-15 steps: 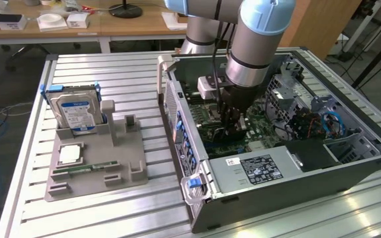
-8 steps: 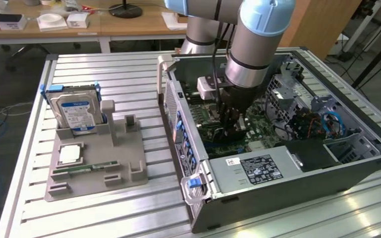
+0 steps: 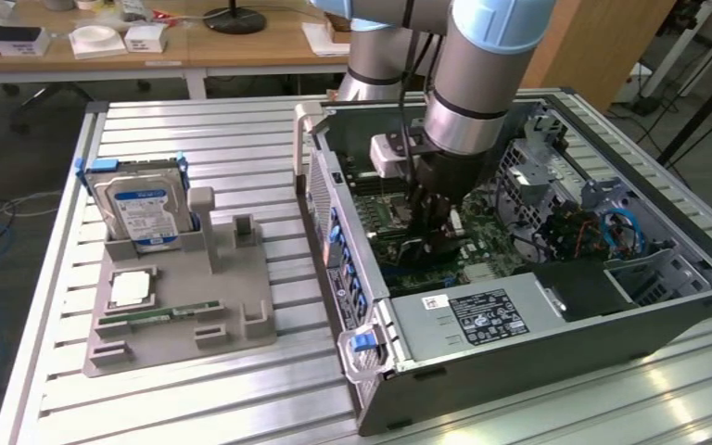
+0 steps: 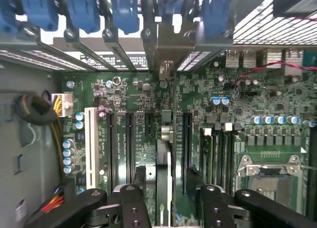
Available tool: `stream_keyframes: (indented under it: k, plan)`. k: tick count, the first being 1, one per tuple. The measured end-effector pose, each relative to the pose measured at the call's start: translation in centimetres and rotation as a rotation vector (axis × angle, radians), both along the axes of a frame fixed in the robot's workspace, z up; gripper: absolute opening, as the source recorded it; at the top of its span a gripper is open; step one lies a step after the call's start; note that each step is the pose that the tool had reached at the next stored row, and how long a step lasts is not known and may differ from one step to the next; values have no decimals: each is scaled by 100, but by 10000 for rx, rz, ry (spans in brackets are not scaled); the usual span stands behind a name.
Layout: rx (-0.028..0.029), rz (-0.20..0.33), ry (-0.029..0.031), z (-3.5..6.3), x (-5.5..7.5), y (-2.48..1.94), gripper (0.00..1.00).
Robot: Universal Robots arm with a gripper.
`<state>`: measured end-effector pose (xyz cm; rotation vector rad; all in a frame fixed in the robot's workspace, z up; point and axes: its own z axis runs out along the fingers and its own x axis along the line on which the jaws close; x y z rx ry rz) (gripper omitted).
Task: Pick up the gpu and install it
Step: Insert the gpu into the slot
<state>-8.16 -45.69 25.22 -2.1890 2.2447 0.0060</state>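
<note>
The gpu (image 4: 165,153) stands on edge in a motherboard slot (image 4: 163,124), seen edge-on in the wrist view. Its silver end bracket (image 4: 166,52) sits against the case's rear slot openings. My gripper (image 4: 168,208) straddles the card with its black fingers (image 4: 132,205) apart, and a gap shows on each side of the card. In the exterior view my gripper (image 3: 437,232) reaches down into the open computer case (image 3: 653,306), right above the dark card (image 3: 428,252).
A grey fixture (image 3: 226,306) at the exterior view's left holds an upright hard drive (image 3: 144,209), a CPU (image 3: 131,288) and a memory stick (image 3: 158,315). Empty black slots (image 4: 130,143), blue slot latches (image 4: 124,12) and a cable bundle (image 4: 37,111) surround the card. The slatted aluminium table (image 3: 183,399) carries everything.
</note>
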Motion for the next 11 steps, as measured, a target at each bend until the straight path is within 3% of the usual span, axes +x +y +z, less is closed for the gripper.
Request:
stream_keyframes:
  k: [5,6,10,11]
  plan:
    - [-12,1,0,227,0,0,44]
    - [-13,1,0,267,0,0,38]
    - [-18,1,-1,292,1,0,20]
    - [-18,1,-1,292,1,0,20]
